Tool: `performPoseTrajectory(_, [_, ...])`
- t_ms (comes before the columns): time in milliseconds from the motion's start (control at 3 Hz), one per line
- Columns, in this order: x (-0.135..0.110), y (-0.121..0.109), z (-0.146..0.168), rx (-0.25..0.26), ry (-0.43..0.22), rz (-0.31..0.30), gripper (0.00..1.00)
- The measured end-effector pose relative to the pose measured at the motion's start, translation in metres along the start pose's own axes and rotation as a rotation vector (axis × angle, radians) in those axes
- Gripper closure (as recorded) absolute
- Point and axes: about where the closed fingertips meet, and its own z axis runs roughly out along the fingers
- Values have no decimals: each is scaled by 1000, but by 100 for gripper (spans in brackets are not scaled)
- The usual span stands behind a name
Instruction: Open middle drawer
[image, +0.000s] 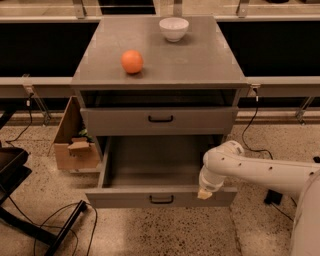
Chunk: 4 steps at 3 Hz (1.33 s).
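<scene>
The middle drawer (125, 197) is a grey drawer with a low front panel and a small black bar handle (161, 199). It stands pulled well out of the cabinet, and its deep grey tray (155, 160) shows empty. My gripper (205, 193) sits at the top edge of the front panel, right of the handle, at the end of my white arm (260, 170), which reaches in from the right. Any drawer below it is hidden.
A taller grey drawer front (115, 121) with a black handle sits above, with a dark gap over it. An orange (132, 61) and a white bowl (173, 28) rest on the cabinet top. A cardboard box (75, 145) stands at the left. Cables (55, 220) lie on the floor.
</scene>
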Motion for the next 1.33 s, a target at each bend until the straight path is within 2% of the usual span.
performPoseTrajectory(333, [9, 13, -5, -10, 11, 13, 100])
performPoseTrajectory(667, [15, 23, -8, 1, 9, 19, 100])
performPoseTrajectory(1333, [18, 32, -9, 22, 6, 20, 100])
